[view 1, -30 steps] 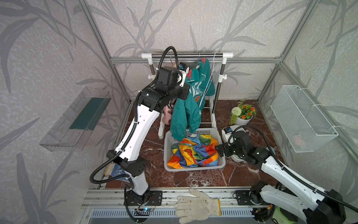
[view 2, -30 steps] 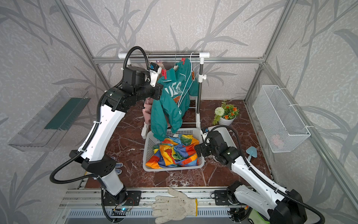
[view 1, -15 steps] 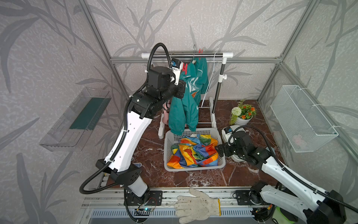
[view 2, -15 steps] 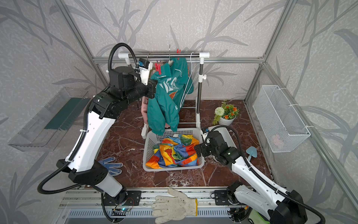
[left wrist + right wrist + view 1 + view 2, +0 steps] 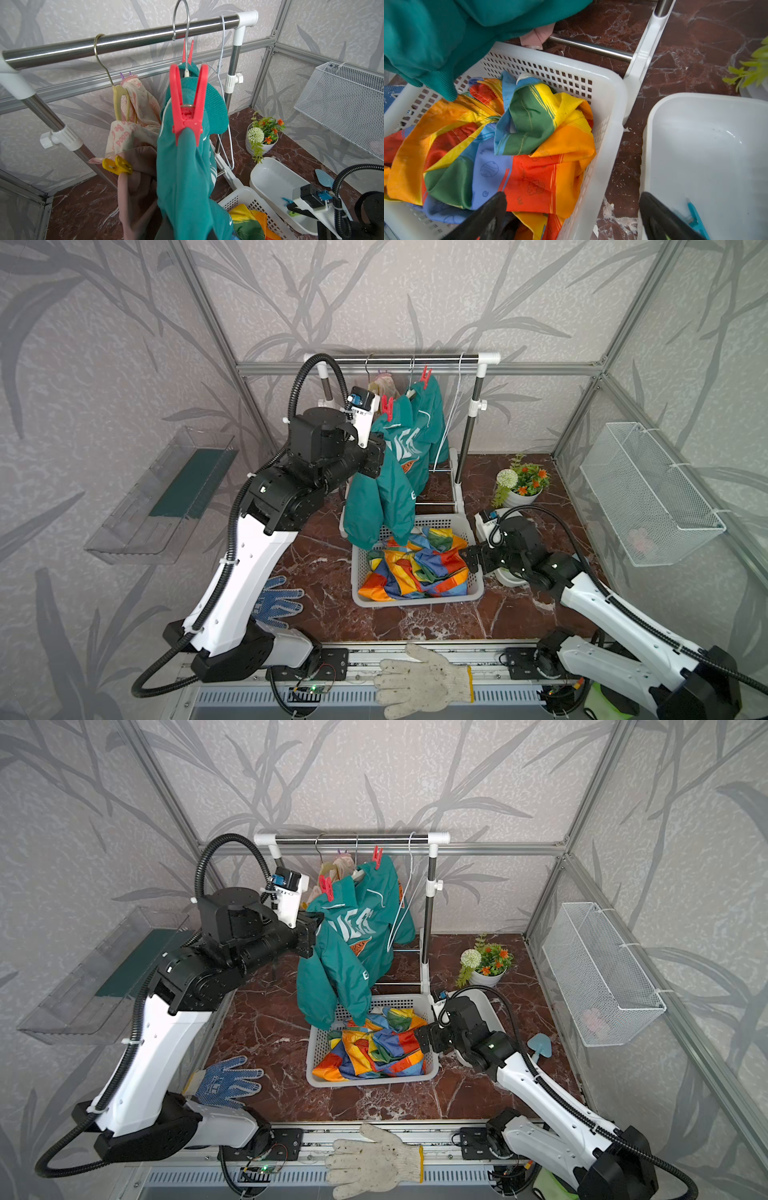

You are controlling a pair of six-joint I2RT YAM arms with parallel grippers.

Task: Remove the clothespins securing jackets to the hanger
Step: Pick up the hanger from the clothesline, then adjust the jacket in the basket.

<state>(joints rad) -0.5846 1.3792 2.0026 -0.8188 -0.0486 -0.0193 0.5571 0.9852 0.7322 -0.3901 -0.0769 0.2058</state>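
The teal jacket (image 5: 395,485) hangs tilted on its hanger (image 5: 181,20), lifted off the rail (image 5: 407,359). One red clothespin (image 5: 187,116) clips its near shoulder, and another red clothespin (image 5: 188,52) sits by the hook. My left gripper (image 5: 376,456) is shut on the teal fabric just below the near pin; cloth hides its jaws. Behind hangs the pink jacket (image 5: 135,187) with a yellow clothespin (image 5: 117,165) and a purple one (image 5: 125,75). The rainbow jacket (image 5: 415,568) lies in the white basket (image 5: 415,601). My right gripper (image 5: 573,199) stands open over the basket's rim.
A white tub (image 5: 708,135) beside the basket holds a blue clothespin (image 5: 695,216). An empty white wire hanger (image 5: 222,83) hangs at the rail's end. A flower pot (image 5: 521,485), a wire wall basket (image 5: 648,493), a blue-dotted glove (image 5: 276,601) and a white glove (image 5: 424,680) surround the work area.
My left arm has swung left and a little higher, and the teal jacket has shifted with it. The right arm has not moved.
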